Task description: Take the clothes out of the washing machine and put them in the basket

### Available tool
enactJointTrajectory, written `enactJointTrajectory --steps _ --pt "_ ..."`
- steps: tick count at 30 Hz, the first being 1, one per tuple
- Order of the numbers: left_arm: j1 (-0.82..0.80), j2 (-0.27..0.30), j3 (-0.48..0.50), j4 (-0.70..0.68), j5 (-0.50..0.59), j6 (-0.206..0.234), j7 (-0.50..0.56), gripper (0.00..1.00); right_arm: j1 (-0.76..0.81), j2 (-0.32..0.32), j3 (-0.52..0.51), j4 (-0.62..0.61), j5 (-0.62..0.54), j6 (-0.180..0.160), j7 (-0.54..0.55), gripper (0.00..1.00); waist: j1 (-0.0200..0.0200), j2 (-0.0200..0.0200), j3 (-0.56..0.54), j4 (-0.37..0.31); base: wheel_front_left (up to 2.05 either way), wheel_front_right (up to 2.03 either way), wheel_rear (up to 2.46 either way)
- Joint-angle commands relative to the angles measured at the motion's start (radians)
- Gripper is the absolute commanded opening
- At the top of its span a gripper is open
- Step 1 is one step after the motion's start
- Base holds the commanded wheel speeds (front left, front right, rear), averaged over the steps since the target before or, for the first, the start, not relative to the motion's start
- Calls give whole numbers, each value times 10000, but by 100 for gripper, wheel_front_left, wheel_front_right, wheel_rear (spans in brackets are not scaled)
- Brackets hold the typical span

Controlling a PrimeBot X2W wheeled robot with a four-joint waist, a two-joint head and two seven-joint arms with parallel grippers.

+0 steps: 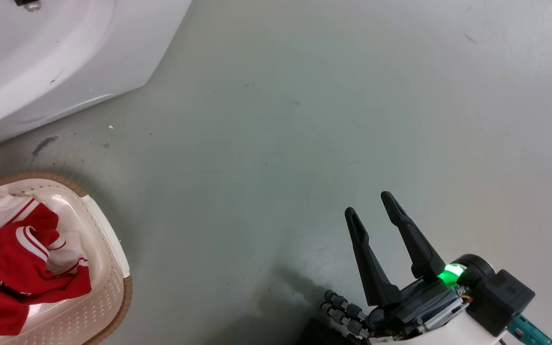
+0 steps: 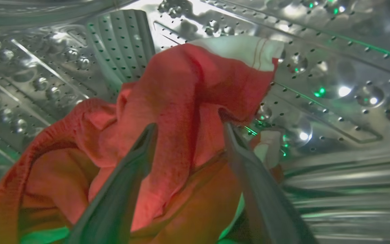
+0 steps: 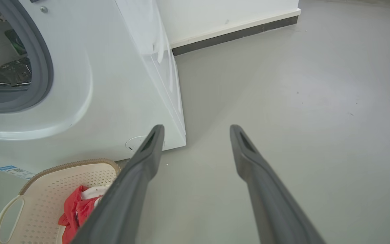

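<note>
Reaches with the left gripper deep into the perforated steel drum of the washing machine, fingers spread wide to either side of a raised fold of the red garment, pinching nothing yet. Risks, on closing, catching only a thin edge of that fold and so losing the slack cloth on the way out to the porthole. Risks too, if driven deeper, scraping fingertips on the drum wall or on the ribbed paddle just behind the cloth. Could also drag the garment's loose lower part across the grey gasket and snag it there, or let it trail and drop onto the floor short of the basket, set on the floor just beside the washer's front. Holds the right gripper likewise parted and empty over bare floor, well apart from both machine and basket, so offers no help from that side in case of a slip. Counts, then: two grippers, both spread; one washing machine; one basket; one red garment with a white panel in the drum, as far as can be told, with a small pale scrap beside one finger, possibly part of it, possibly another piece; one heap of red-and-white clothes in the basket, number of garments within impossible to tell.
</note>
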Motion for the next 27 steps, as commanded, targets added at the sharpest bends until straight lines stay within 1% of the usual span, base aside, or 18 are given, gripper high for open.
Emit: enactJointTrajectory --steps 1,4,8,10,11,12,13,16,18,23,27 --pt "65 -117 -110 12 93 34 69 100 75 21 -13 -24 30 -7 -17 100 0 0 35 11 3 3 3" --pt "-7 -17 -207 51 95 85 495 100 214 21 51 -116 -16 -7 -17 100 0 0 111 34 9 9 9" --pt "-171 255 -274 2 159 221 979 100 304 21 213 -274 -154 -7 -17 100 0 0 227 80 10 10 10" --pt "-187 333 -297 -33 113 205 1281 100 391 21 293 -298 -202 -7 -17 100 0 0 260 90 6 6 6" --pt "-190 335 -284 -93 73 206 1357 89 411 19 317 -316 -211 -7 -17 100 0 0 279 97 5 5 5" --pt "-209 370 -275 -192 86 250 1314 47 409 21 339 -334 -228 -7 -17 100 0 0 303 101 7 7 7" --pt "-186 421 -278 -265 90 252 1296 0 401 21 365 -356 -249 -7 -17 100 0 0 323 106 7 7 7" --pt "-34 530 -179 -494 -43 250 1210 0 411 19 435 -428 -240 -7 -17 100 0 0 364 114 4 4 4" --pt "-2 625 -125 -702 -46 347 962 0 410 21 458 -453 -247 -7 -17 100 0 0 385 113 1 1 1" --pt "-5 823 78 -1328 49 616 -141 0 313 21 487 -421 -263 -7 -17 100 0 0 398 92 0 0 0" --pt "116 1039 202 -1776 123 748 -1020 0 118 19 562 -381 -241 -7 -17 100 0 0 404 93 0 0 0"
